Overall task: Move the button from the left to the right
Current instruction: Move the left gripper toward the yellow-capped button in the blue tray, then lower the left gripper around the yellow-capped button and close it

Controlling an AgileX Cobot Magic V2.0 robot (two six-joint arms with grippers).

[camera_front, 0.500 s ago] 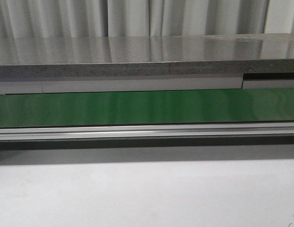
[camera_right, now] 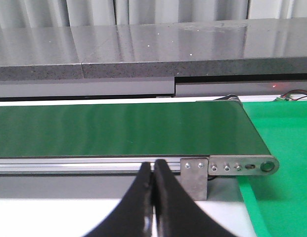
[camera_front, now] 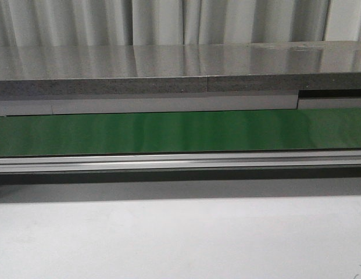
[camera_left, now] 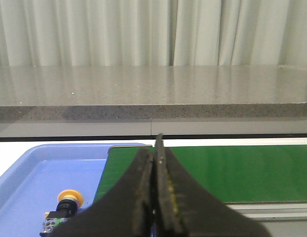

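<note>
The task looks to be at its very start: nothing is grasped and the pick-up has not begun. The small push-button with a round yellow-orange cap and black cube body (camera_left: 65,211) lies in the shallow blue plastic tray (camera_left: 24,175), which sits just beside the left end of the long green conveyor belt (camera_front: 180,132). It shows only in the left wrist view, partly hidden behind the black left gripper (camera_left: 154,190), whose jaws are pressed together with nothing between them. The black right gripper (camera_right: 153,197) hangs in front of the belt's silver aluminium side rail (camera_right: 69,165), near the roller end with its small bolted metal bracket (camera_right: 194,170); its jaws are likewise closed on nothing. A flat green mat (camera_right: 282,148) lies beyond that end.

My reading is that the next move falls to the left arm: spread the jaws, swing toward the tray, come down over the button and pinch its body or cap, then carry it rightward, probably onto the belt. The cap is round and smooth, so a grip across the black body seems safer.

Against the front view of a moment earlier, nothing differs: belt, rail, grey stone-look counter (camera_front: 180,64) and pale curtain (camera_front: 168,20) appear identical, and neither arm enters that view
</note>
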